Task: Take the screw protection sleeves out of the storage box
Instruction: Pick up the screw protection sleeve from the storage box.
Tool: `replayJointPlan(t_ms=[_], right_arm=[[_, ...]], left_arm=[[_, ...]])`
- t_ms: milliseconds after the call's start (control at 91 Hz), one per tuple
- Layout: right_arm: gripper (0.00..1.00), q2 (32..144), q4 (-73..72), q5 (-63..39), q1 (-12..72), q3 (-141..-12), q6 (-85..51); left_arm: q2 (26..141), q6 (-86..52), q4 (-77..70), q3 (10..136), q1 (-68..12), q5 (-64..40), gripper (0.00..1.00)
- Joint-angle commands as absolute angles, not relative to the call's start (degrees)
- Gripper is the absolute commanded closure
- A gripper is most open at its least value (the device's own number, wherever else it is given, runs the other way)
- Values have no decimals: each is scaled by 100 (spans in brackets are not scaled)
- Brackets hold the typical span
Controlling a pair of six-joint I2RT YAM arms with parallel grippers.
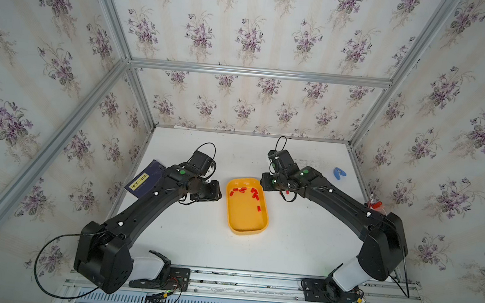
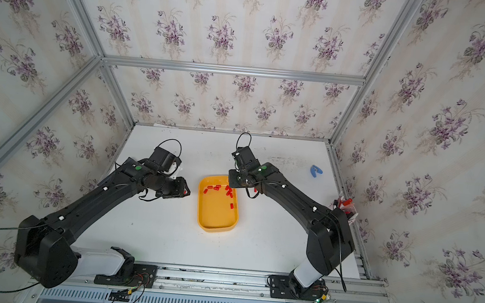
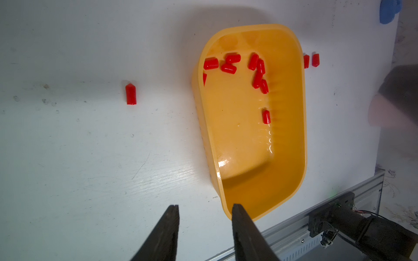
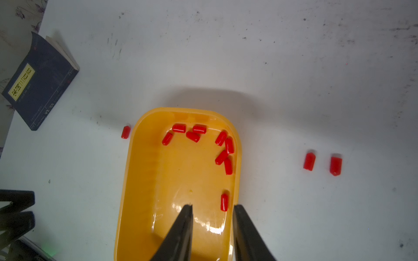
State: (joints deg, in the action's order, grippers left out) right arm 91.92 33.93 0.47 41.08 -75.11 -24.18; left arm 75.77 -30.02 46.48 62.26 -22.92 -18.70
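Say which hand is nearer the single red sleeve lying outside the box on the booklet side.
Left. The left hand is over the table on the same side of the storage box as the sleeve; the right hand is over the box interior, beyond its wall.

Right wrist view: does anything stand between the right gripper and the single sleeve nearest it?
Nothing visible does. The sleeve lies bare on the storage box floor, just ahead of the open right gripper.
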Motion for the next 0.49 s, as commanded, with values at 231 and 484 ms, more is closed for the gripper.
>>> replayJointPlan(t_ms=[231, 484], right_arm=[[65, 8892, 3620, 194, 3944, -7214, -2845], [66, 8846, 4050, -101, 4326, -7667, -3017]], left_arm=[[8001, -3517, 5023, 6853, -3312, -1553, 56], [8028, -3832, 4853, 6776, -3379, -1396, 56]])
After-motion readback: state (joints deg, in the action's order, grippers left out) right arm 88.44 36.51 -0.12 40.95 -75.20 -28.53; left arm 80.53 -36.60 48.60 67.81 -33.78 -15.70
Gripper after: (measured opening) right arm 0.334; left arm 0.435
